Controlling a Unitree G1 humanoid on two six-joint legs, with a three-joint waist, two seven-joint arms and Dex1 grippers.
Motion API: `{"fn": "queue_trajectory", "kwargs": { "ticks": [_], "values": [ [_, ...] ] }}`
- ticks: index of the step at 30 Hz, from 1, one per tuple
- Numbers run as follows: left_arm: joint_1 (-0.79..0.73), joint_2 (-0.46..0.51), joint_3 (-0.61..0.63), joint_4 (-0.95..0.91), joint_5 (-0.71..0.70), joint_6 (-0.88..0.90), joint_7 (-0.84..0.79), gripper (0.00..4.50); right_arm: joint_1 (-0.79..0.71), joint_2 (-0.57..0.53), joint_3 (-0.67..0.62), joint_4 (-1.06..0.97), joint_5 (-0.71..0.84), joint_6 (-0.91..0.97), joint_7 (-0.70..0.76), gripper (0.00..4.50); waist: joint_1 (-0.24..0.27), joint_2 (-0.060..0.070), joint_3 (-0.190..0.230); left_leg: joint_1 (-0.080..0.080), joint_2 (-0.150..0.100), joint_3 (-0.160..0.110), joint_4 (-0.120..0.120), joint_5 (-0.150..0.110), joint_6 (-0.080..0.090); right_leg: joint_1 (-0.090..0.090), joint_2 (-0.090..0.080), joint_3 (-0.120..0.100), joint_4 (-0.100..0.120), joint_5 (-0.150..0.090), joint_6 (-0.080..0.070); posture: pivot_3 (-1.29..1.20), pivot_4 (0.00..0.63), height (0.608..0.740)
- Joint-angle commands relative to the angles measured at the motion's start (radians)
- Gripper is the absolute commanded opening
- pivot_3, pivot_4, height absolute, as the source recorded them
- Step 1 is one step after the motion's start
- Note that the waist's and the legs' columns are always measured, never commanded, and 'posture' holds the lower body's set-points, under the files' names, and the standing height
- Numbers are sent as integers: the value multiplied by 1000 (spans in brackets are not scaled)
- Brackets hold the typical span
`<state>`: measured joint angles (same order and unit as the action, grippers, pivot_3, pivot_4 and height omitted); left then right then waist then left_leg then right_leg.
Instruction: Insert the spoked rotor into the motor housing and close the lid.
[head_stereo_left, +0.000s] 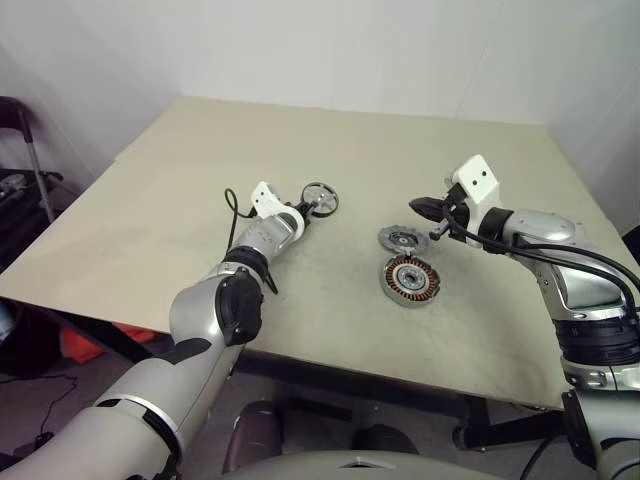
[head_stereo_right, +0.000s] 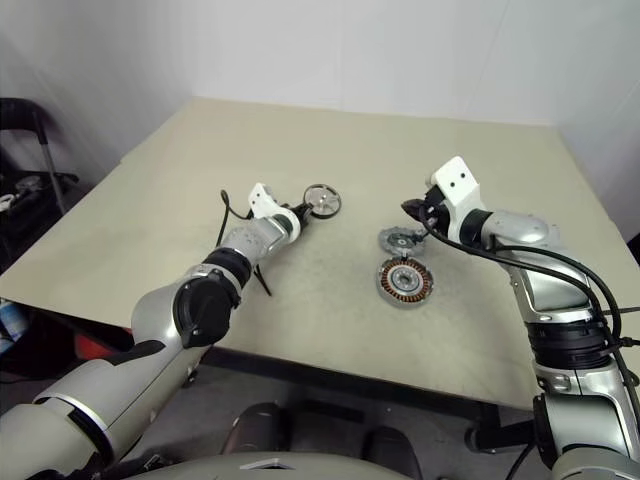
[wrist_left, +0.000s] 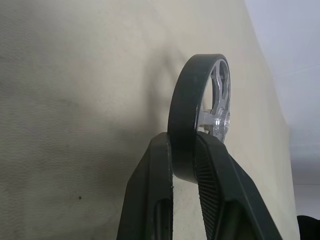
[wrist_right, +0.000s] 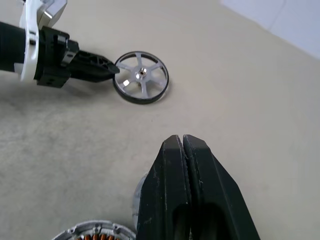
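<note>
Rotor (head_stereo_left: 320, 199) sits on the desk (head_stereo_left: 150, 230), its rim pinched by the left end effector (head_stereo_left: 305, 209). Housing (head_stereo_left: 410, 281) and lid (head_stereo_left: 403, 239) lie apart, beneath the closed, empty right end effector (head_stereo_left: 420, 207).

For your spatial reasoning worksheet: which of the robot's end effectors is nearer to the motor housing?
Right. The right end effector hovers shut just above and behind the motor housing. The left end effector is farther off to the left, gripping the spoked rotor.

The surface (head_stereo_left: 200, 200) looks matt and beige, faintly grainy. The spoked rotor (wrist_right: 141, 77) has a matt black rim and shiny silvery metal spokes. The motor housing (head_stereo_left: 411, 281) shows copper-brown windings in metal.
</note>
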<state>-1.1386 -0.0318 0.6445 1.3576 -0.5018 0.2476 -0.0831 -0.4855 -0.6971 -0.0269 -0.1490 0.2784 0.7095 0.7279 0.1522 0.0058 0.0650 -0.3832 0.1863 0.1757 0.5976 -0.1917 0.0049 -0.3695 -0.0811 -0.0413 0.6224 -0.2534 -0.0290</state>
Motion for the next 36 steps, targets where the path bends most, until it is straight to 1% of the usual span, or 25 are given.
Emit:
{"fn": "queue_trajectory", "kwargs": {
  "ticks": [1,10,13,16,19,20,22,25,27,30,32,36],
  "values": [
    [-21,11,-8,-16,14,-10,-10,324,-22,0,-7,-24,1,-9,-8,0,0,0,0,0,0,0,0,0,0,0,0,0,0,0,0,0,0,740],
    [-31,13,-6,-22,10,13,-85,324,-20,5,-2,-27,1,-9,-15,0,0,0,0,0,0,0,0,0,0,0,0,0,0,0,0,0,0,740],
    [-45,15,0,-31,-9,61,-143,324,-15,-5,-7,-16,-16,-23,-24,0,0,0,0,0,0,0,0,0,0,0,0,0,0,0,0,0,0,740],
    [-52,17,-3,-44,-26,145,-190,324,-39,-37,-20,56,-61,-47,-47,0,1,0,0,0,0,0,0,0,0,0,0,0,0,0,0,0,0,740],
    [-41,20,-25,-81,-44,303,-272,324,-75,-102,-12,210,-156,-111,-90,0,1,0,0,0,-2,0,0,0,0,0,-2,0,0,0,0,0,0,740],
    [-37,22,-27,-93,-52,341,-288,324,-79,-114,-8,239,-172,-125,-95,0,1,0,0,0,-3,0,0,0,0,0,-3,0,0,0,0,0,0,740],
    [-30,34,-66,-119,-41,474,-308,324,-58,-159,4,269,-198,-160,-70,0,-1,0,0,0,-5,0,-1,0,0,0,-4,0,0,0,0,0,0,740],
    [-12,49,-115,-241,-86,764,-383,324,69,-272,4,271,-218,-255,36,0,3,0,0,-1,-5,0,-1,-1,3,-1,-5,-1,0,-1,1,0,0,740],
    [8,42,-129,-326,-119,870,-394,324,126,-306,-18,262,-207,-289,77,0,2,0,1,-2,-6,0,-1,-2,6,0,-6,-2,-1,-1,1,0,0,740],
    [34,15,-136,-442,-172,984,-397,324,219,-342,-68,219,-168,-308,142,0,-1,0,1,-4,-7,1,-1,-3,11,-2,-7,-3,-2,-2,1,0,0,740],
    [50,-2,-136,-485,-186,1021,-378,324,256,-354,-80,208,-171,-316,153,0,-2,0,1,-4,-7,1,-1,-5,14,-1,-8,-3,-2,-2,1,0,0,740],
    [84,-44,-196,-531,-159,1052,-349,324,316,-368,-107,193,-180,-324,159,0,-1,0,0,-1,-7,1,0,-5,15,2,-8,-3,-3,-2,1,0,0,740]
  ]
}}
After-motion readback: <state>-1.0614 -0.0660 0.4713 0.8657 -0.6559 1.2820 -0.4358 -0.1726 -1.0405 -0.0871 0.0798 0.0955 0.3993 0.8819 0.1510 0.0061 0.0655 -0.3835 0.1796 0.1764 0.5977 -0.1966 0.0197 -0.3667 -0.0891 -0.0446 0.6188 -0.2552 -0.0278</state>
